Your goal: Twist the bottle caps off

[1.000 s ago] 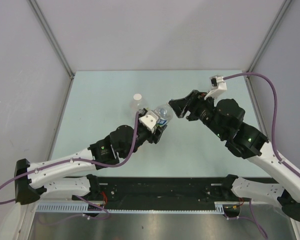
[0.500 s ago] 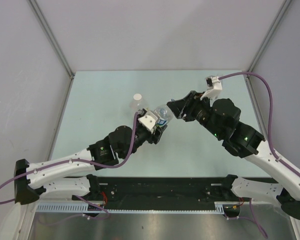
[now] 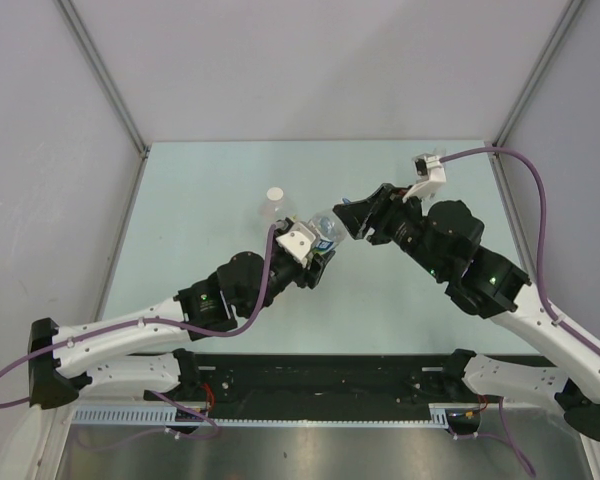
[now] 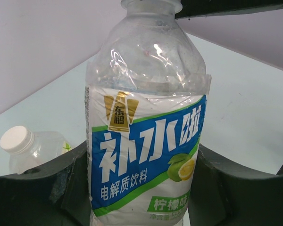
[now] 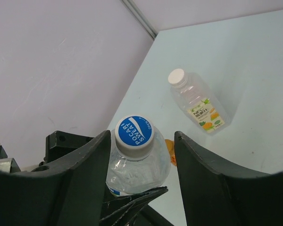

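My left gripper [image 3: 315,252] [image 4: 141,188] is shut on the blue-label bottle [image 3: 325,228] [image 4: 146,141], its fingers [image 4: 52,188] pressed against both sides of the label, holding the bottle tilted above the table. The bottle's blue cap [image 5: 135,131] with white lettering sits between the fingers of my right gripper [image 3: 348,218] [image 5: 141,137]. The left finger [image 5: 80,179] is close beside the cap, while the right finger [image 5: 217,179] stands clear of it, so the gripper is open. A small slim bottle [image 3: 273,208] [image 5: 198,106] with a white cap [image 3: 275,194] [image 5: 176,76] stands behind.
The pale green table [image 3: 400,300] is bounded by grey walls at the back and sides. A small orange thing [image 5: 170,151] shows on the table just behind the held bottle. The slim bottle [image 4: 37,148] stands to the left of my left gripper.
My right gripper has edged left over the bottle's cap and its wrist has turned a little. The left gripper and its bottle have stayed in place.
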Motion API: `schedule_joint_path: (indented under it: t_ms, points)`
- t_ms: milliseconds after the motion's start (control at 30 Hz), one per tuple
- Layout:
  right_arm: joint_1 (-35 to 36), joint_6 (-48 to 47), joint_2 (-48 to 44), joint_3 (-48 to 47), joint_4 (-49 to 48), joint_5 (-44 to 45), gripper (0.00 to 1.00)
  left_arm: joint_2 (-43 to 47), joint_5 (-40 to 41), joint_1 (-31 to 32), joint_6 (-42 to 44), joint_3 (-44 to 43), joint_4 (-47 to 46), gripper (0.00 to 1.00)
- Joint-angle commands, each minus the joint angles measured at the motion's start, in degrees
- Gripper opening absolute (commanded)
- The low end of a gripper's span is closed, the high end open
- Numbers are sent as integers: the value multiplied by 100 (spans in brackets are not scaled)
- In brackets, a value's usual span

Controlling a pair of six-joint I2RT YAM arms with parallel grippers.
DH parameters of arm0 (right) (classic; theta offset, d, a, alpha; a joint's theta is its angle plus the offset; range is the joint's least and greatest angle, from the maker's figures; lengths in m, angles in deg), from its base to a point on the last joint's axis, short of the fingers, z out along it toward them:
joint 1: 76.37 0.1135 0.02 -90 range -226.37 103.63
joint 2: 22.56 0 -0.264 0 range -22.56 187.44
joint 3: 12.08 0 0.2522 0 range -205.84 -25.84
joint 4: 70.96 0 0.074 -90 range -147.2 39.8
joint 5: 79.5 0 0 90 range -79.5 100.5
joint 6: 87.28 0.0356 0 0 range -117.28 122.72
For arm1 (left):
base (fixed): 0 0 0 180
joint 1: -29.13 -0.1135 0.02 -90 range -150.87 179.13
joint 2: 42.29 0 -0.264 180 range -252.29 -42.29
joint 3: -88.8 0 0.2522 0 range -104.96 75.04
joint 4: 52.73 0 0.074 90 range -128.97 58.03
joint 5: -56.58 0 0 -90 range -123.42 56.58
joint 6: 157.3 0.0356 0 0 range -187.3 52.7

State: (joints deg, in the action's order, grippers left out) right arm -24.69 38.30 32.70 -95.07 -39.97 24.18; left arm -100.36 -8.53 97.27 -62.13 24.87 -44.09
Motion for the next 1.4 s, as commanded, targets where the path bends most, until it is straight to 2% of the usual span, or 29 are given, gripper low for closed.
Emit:
schedule_joint_path:
  t_ms: [0,367,567,767,833,933,967,1000,1133,1233,1267,1333,1367]
  points:
    - [9,-33,-121,-3,-238,48,61,120,-1,33,81,-54,-226,0]
    - [17,-24,-201,59,-440,-40,64,67,-1,33,81,-28,-226,0]
    - [9,-24,-192,76,-414,-40,57,58,-1,24,81,-28,-235,0]
    - [17,-59,-192,103,-458,-49,37,50,-19,33,81,-28,-226,0]
    - [9,-50,-174,112,-467,-75,34,67,-27,24,81,-28,-235,0]
    - [9,-103,-191,155,-502,-101,17,93,-97,33,55,-28,-226,0]
    - [17,-121,-209,173,-519,-119,0,111,-133,24,63,-28,-226,0]
    - [17,-173,-218,191,-563,-171,0,146,-185,33,46,-28,-226,0]
    - [17,-419,-288,287,-765,-487,0,357,-957,24,2,-10,-217,0]
    - [9,-752,-367,401,-958,-944,0,541,-2020,15,-51,-89,-182,0]
    - [0,-858,-376,419,-994,-1102,0,568,-2710,15,-68,-133,-77,0]
    - [0,-1130,-420,437,-1108,-1691,0,568,-3294,-29,-156,-343,90,0]
    - [0,-1218,-437,446,-1152,-1858,0,542,-3836,-46,-183,-414,239,0]
